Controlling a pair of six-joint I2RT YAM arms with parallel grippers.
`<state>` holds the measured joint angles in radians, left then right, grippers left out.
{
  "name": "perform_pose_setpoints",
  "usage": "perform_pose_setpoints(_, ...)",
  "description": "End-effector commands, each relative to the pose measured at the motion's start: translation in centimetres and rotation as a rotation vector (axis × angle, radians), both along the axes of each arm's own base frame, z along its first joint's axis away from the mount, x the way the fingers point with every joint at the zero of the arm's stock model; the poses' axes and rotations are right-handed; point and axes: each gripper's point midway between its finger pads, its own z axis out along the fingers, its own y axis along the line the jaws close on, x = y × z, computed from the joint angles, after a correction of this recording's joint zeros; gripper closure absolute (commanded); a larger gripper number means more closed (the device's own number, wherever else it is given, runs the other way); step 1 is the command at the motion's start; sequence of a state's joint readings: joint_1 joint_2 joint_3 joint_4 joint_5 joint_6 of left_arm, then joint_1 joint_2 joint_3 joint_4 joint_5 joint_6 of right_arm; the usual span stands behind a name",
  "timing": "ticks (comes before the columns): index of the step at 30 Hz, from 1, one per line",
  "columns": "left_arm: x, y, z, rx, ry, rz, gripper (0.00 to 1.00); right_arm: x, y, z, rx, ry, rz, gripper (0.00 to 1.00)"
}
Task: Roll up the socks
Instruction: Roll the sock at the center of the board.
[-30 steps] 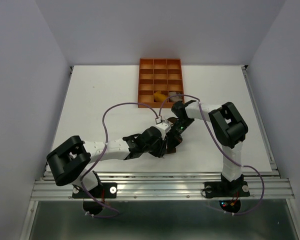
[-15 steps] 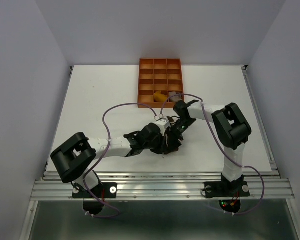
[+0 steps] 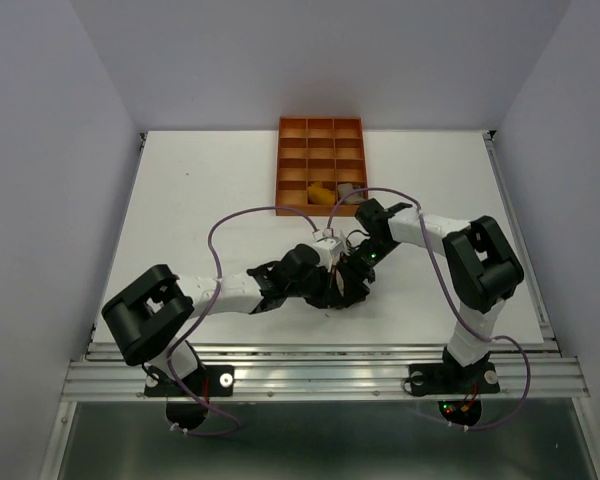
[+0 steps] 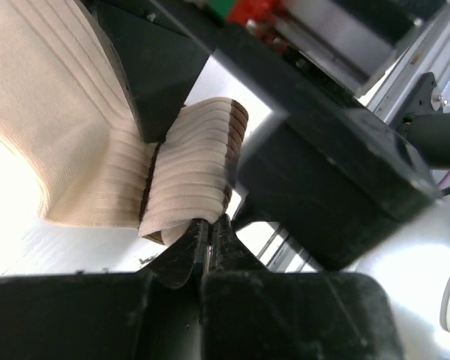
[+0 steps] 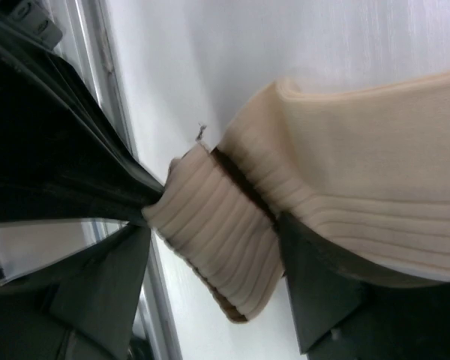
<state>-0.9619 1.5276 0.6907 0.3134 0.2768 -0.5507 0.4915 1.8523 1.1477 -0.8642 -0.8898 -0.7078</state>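
A cream ribbed sock [image 4: 195, 169] with a brown band is held folded above the white table. In the left wrist view my left gripper [image 4: 208, 225] is shut, pinching the rim of the sock's cuff. In the right wrist view the same sock [image 5: 337, 187] stretches to the upper right. My right gripper [image 5: 214, 225] stands open, one finger on each side of the cuff. From above, the left gripper [image 3: 337, 291] and right gripper [image 3: 359, 271] meet at the table's middle and hide most of the sock. A mustard sock [image 3: 321, 193] and a greyish sock [image 3: 348, 187] sit in the tray.
The orange tray [image 3: 320, 127] with square compartments stands at the back middle of the table. The table's metal front rail [image 3: 320, 368] runs close to both grippers. Purple cables [image 3: 230, 222] arc above the arms.
My right gripper has opened around the cuff and its arm has swung out to the right. My left gripper has closed on the cuff's rim.
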Motion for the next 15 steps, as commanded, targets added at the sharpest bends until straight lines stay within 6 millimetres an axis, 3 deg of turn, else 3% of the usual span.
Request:
perform_pose_setpoints(1,1.0,4.5,-4.7,0.099,0.31,0.315,1.0,3.0,1.6,3.7,0.206,-0.322,0.099,0.26)
perform_pose_setpoints(2,0.8,4.6,-5.7,0.121,0.334,0.311,1.0,2.9,1.6,3.8,0.21,-0.323,0.097,0.26)
perform_pose_setpoints(7,0.1,4.1,-6.8,0.139,0.387,0.276,1.0,3.2,1.6,3.9,0.208,-0.353,0.051,0.24)
perform_pose_setpoints(15,0.0,4.2,-6.7,0.118,0.395,0.288,1.0,4.1,1.7,4.4,0.214,-0.38,0.017,0.22)
